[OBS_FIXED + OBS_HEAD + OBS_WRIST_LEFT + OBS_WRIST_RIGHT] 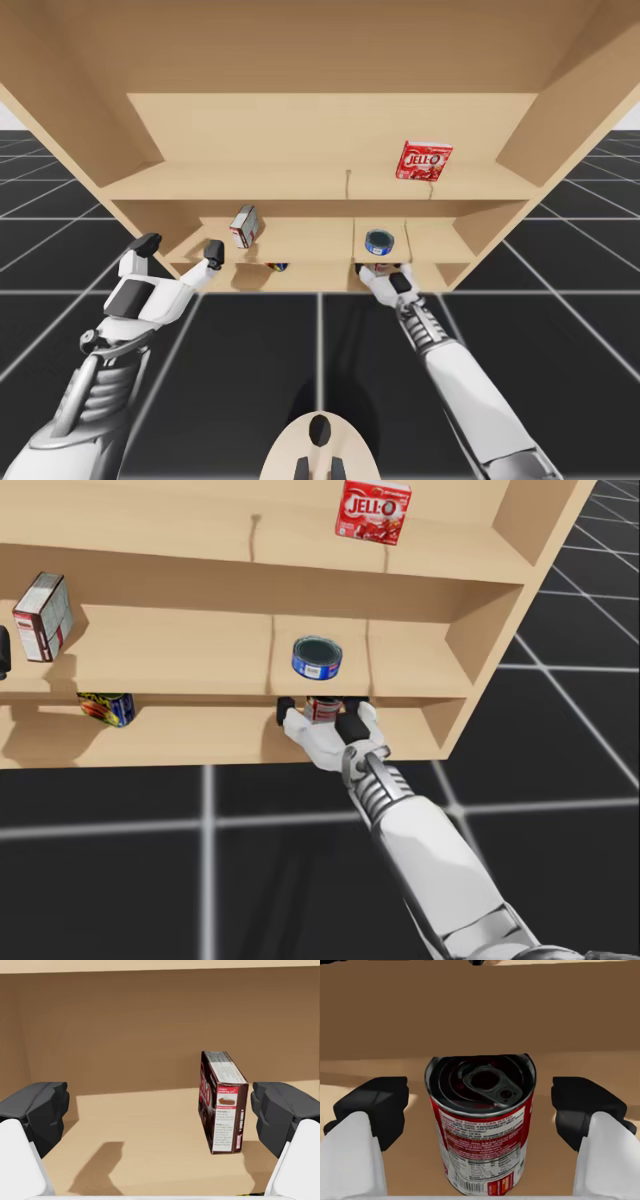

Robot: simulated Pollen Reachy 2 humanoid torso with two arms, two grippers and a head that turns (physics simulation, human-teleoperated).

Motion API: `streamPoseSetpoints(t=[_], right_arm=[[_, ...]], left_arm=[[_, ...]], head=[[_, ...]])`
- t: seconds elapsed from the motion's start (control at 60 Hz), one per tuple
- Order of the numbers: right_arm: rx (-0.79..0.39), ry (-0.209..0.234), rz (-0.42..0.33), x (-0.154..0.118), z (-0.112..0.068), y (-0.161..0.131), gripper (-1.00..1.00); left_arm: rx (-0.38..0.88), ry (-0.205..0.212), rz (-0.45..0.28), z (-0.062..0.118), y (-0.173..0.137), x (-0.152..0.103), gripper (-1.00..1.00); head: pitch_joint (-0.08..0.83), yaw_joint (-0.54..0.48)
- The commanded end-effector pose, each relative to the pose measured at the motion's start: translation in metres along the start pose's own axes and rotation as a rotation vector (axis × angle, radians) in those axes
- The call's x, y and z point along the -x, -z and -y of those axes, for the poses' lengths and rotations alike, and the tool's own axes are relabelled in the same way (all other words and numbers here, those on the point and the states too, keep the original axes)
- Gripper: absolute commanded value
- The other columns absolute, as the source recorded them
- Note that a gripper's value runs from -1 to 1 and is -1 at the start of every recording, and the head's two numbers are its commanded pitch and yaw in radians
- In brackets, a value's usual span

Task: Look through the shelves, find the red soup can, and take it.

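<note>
The red soup can (481, 1132) stands upright on the lowest shelf, its dark pull-tab lid facing me. My right gripper (480, 1115) is open around it, one finger on each side with a gap at both. In the head view the can (323, 709) shows between the black fingertips (352, 721) of my right gripper (320, 716), under the shelf that carries a blue tin (317, 657). My left gripper (180, 250) is open in front of the middle shelf, with a dark brown box (222, 1102) standing ahead of it, nearer one finger.
The wooden shelf unit (300, 180) has no dividers between its side walls. A red box (423, 160) stands on the upper shelf. A yellow and blue can (107, 708) sits on the lowest shelf, left of the soup can. The floor is a dark grid.
</note>
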Motion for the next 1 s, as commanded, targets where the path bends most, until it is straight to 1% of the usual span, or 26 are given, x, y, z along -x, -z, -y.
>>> streamPoseSetpoints(t=[0.017, 0.15, 0.283, 0.333, 0.35, 0.4, 0.417, 0.45, 0.467, 0.517, 0.583, 0.683, 0.783, 0.933, 1.0], right_arm=[[-0.023, 0.078, -0.058, 0.016, -0.027, 0.006, 1.00], [-0.018, 0.087, -0.064, 0.019, -0.026, 0.006, 1.00], [-0.018, 0.083, -0.028, 0.015, -0.025, 0.005, 1.00], [-0.024, 0.093, 0.006, 0.010, -0.024, 0.004, 1.00], [-0.023, 0.088, 0.036, 0.006, -0.024, 0.004, 1.00], [-0.014, 0.088, 0.080, -0.001, -0.022, 0.002, 1.00], [-0.011, 0.085, 0.113, -0.006, -0.022, 0.000, 1.00], [-0.005, 0.079, 0.133, -0.009, -0.021, -0.002, 1.00], [0.001, 0.070, 0.159, -0.014, -0.020, -0.005, 1.00], [0.006, 0.063, 0.179, -0.018, -0.019, -0.010, 1.00], [0.010, 0.053, 0.184, -0.020, -0.019, -0.019, 1.00], [0.002, 0.038, 0.173, -0.017, -0.019, -0.035, 1.00], [0.000, 0.031, 0.147, -0.010, -0.017, -0.055, 1.00], [-0.012, 0.047, 0.116, 0.000, -0.017, -0.088, 1.00], [-0.049, 0.053, 0.111, 0.002, -0.026, -0.112, 1.00]], left_arm=[[0.002, 0.000, 0.000, 0.001, 0.000, 0.000, -1.00], [0.002, 0.000, 0.001, 0.001, -0.001, 0.000, -1.00], [0.000, 0.000, 0.002, 0.001, -0.001, -0.001, -1.00], [0.000, 0.001, 0.003, 0.001, -0.001, -0.001, -1.00], [-0.001, 0.000, 0.004, 0.002, -0.002, -0.001, -1.00], [-0.001, 0.001, 0.004, 0.002, -0.002, -0.001, -1.00], [-0.001, 0.001, 0.004, 0.002, -0.002, -0.001, -1.00], [-0.002, 0.001, 0.004, 0.002, -0.002, -0.001, -1.00], [-0.002, 0.001, 0.004, 0.002, -0.002, -0.001, -1.00], [-0.002, 0.001, 0.004, 0.002, -0.002, -0.001, -1.00], [-0.002, 0.002, 0.004, 0.002, -0.002, -0.001, -1.00], [-0.002, 0.002, 0.005, 0.002, -0.002, -0.001, -1.00], [-0.003, 0.002, 0.006, 0.002, -0.002, -0.001, -1.00], [-0.003, 0.005, 0.007, 0.002, -0.002, -0.001, -1.00], [-0.006, 0.013, 0.009, 0.002, -0.002, -0.001, -1.00]], head=[[0.601, -0.24], [0.602, -0.24], [0.601, -0.24], [0.601, -0.24], [0.601, -0.24], [0.601, -0.24], [0.601, -0.24], [0.601, -0.24], [0.601, -0.24], [0.600, -0.24], [0.599, -0.25], [0.596, -0.25], [0.594, -0.25], [0.593, -0.25], [0.592, -0.26]])
